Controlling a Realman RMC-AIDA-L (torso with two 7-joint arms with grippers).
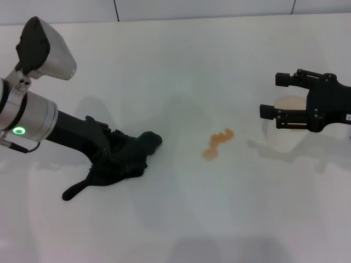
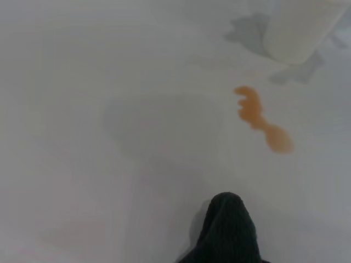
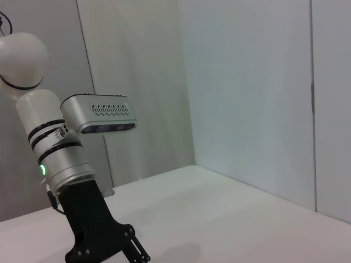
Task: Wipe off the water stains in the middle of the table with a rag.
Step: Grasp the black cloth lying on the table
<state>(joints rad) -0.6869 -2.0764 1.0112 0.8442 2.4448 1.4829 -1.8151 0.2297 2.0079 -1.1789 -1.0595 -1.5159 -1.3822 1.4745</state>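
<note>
white table (image 1: 181, 66): left pincer (image 1: 118, 153) grips rag (image 1: 123, 161) beside water stains (image 1: 218, 143); right pincer (image 1: 269, 96) open.

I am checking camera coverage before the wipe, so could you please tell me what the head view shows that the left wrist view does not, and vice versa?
Only the head view shows both grippers: the left gripper buried in the rag on the table, and the right gripper, open, raised in front of the paper cup.

Only the left wrist view shows the cup's side clear of any gripper.

Both show the water stains, unwiped, apart from the rag's tip.
</note>
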